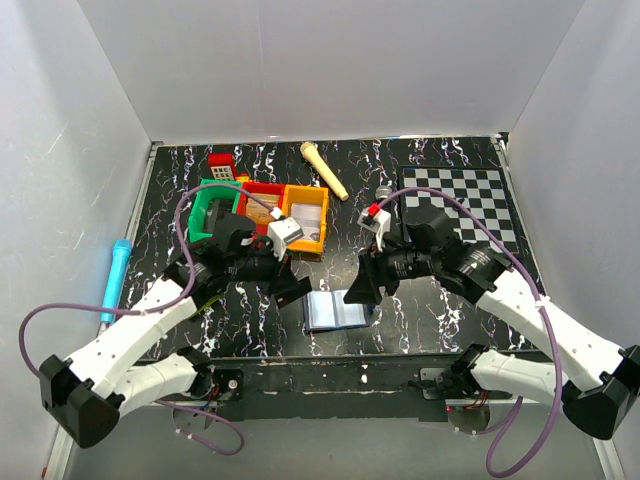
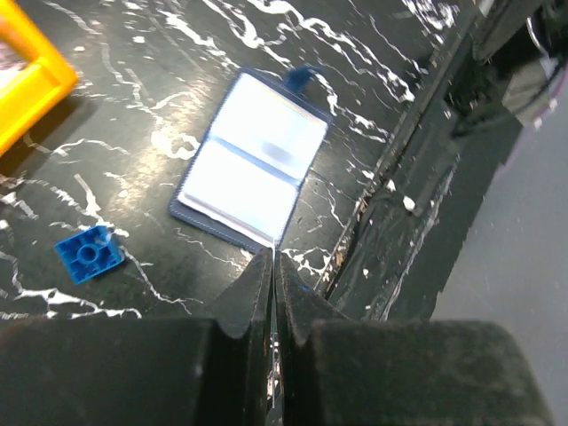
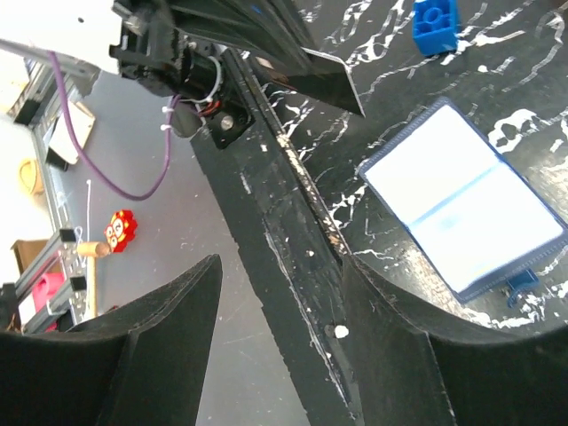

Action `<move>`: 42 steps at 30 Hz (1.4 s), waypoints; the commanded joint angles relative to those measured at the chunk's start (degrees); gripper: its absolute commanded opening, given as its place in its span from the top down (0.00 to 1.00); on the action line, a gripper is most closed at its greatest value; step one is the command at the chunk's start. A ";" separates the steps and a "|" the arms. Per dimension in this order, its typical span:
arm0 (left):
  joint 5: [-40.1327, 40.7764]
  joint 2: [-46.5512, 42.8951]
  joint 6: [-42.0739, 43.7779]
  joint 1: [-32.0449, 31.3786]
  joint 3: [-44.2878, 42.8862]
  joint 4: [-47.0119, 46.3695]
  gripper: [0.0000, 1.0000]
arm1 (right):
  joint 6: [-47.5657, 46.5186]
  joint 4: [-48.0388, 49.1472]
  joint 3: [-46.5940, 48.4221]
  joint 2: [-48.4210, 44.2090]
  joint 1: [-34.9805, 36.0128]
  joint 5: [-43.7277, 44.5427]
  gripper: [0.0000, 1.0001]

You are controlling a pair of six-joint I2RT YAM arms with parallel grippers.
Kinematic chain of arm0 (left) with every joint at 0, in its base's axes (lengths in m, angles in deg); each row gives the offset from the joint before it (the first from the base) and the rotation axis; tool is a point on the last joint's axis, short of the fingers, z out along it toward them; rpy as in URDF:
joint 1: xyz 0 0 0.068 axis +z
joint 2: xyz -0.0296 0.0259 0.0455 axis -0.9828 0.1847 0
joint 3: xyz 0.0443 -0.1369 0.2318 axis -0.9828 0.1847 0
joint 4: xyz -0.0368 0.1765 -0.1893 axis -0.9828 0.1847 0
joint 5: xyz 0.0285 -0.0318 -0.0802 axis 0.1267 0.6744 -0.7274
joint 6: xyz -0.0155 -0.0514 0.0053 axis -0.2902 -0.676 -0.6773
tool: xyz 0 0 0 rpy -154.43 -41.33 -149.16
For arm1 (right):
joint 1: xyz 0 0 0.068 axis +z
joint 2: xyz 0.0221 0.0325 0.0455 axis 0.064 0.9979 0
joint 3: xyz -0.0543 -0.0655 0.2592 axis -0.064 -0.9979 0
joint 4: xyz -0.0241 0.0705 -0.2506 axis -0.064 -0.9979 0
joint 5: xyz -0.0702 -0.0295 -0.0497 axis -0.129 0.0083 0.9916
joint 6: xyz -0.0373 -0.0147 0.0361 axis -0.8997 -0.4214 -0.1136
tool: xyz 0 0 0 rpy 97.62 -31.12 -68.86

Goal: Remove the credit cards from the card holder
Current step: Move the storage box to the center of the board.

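Note:
The card holder (image 1: 335,311) lies open and flat near the table's front edge, its pale inside up; it also shows in the left wrist view (image 2: 253,169) and the right wrist view (image 3: 466,209). My left gripper (image 2: 273,257) hangs just left of it, shut on a thin credit card seen edge-on between its fingers. In the right wrist view that credit card (image 3: 330,82) shows as a dark glossy plate sticking out of the left fingers. My right gripper (image 3: 282,266) hovers over the holder's right half, open, with nothing between its fingers.
A small blue toy block (image 2: 89,255) lies left of the holder. Green, red and orange bins (image 1: 265,210) stand behind the left arm, and a checkerboard (image 1: 465,200) lies at the back right. A yellow stick (image 1: 323,170) and a red toy (image 1: 222,165) lie at the back.

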 commanded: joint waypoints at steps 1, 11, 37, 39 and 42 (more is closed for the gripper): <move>10.95 -5.71 -9.64 0.84 -0.33 -1.92 1.00 | 1.82 1.38 -1.09 -2.53 -0.93 4.16 0.35; 28.79 -3.00 -2.54 2.69 -4.63 -0.85 1.00 | 3.92 4.72 -2.66 -3.15 -1.02 2.77 0.37; -10.21 13.09 64.41 41.35 7.06 -44.03 1.00 | 5.42 8.24 -11.72 -11.93 0.29 0.74 0.47; -10.47 14.14 70.48 42.32 5.74 -39.81 1.00 | 5.25 8.32 -11.98 -12.29 0.56 1.09 0.47; -11.52 15.63 74.45 42.94 4.25 -37.16 1.00 | 5.16 8.32 -12.60 -12.46 0.73 1.44 0.47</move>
